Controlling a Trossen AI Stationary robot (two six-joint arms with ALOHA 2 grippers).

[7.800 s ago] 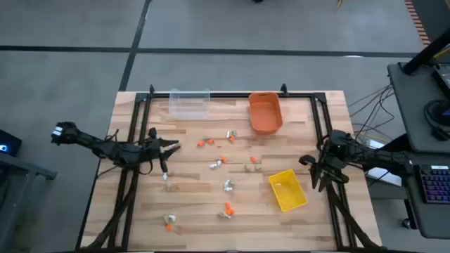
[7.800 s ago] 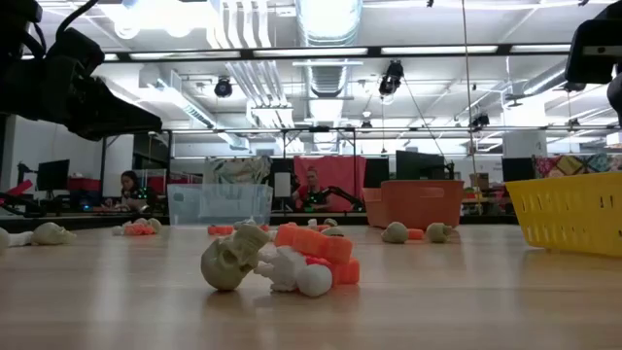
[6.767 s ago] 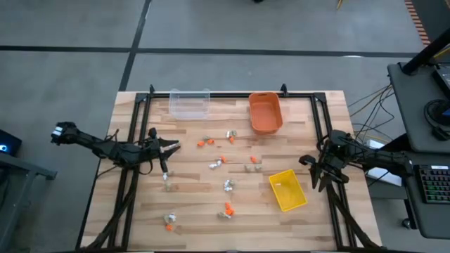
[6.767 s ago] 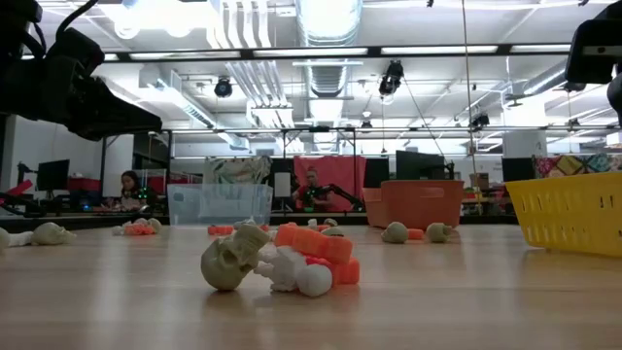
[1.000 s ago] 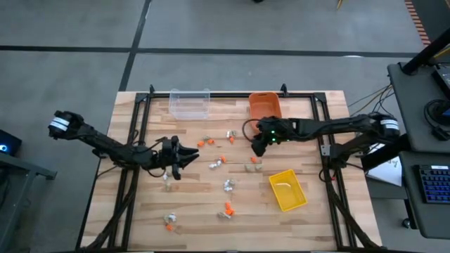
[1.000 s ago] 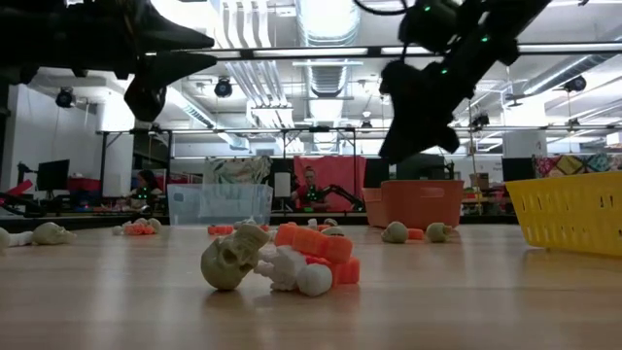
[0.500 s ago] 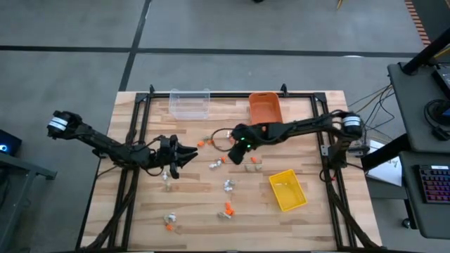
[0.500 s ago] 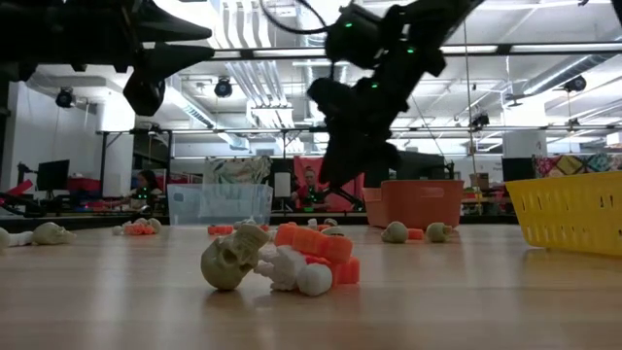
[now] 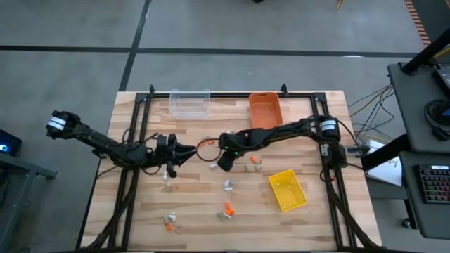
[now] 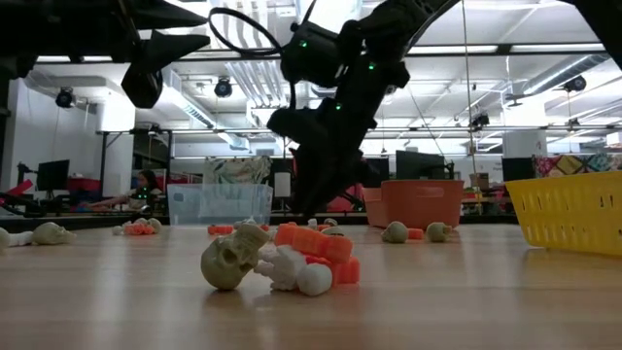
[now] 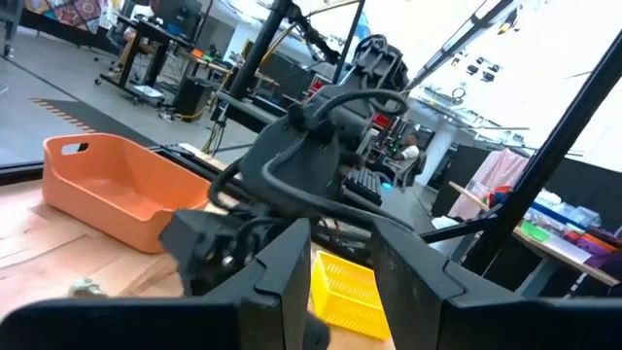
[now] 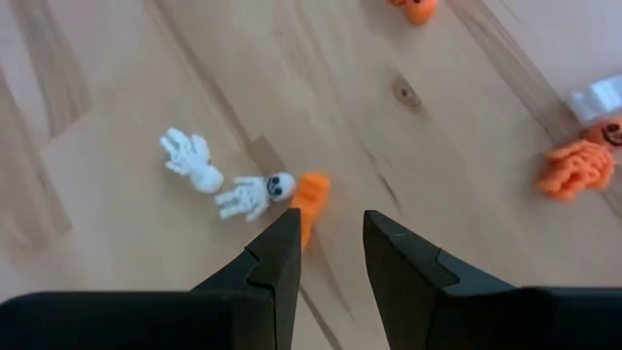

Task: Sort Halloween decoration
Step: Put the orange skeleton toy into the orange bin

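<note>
Found the right claw (image 9: 223, 163) low over the middle of the tabletop (image 9: 309, 218), at the end of an arm stretched in from the right edge. Saw its fingers (image 12: 277, 262) parted with nothing between them. Noted, right under it in its wrist view, a white skeleton (image 12: 253, 194) touching an orange piece (image 12: 311, 197), with a second white figure (image 12: 190, 159) just beside them. Spotted an orange pumpkin (image 12: 578, 167) well apart on the same boards.

Found the left claw (image 9: 184, 151) left of centre, raised off the wood and pointed toward the right arm. Saw its fingers (image 11: 287, 272) apart too, and empty.

Counted the Halloween trinkets (image 9: 228, 185) scattered loose across the middle of the tabletop, orange, white and tan-grey mixed. Made out more near the front edge, among them a tan skull (image 10: 230, 261) lying against a white figure and an orange block (image 10: 316, 243).

Placed a clear bin (image 9: 190, 104) and an orange bin (image 9: 265, 112) along the far edge, and a yellow bin (image 9: 287, 190) toward the near right. Could not tell whether any bin held trinkets.
</note>
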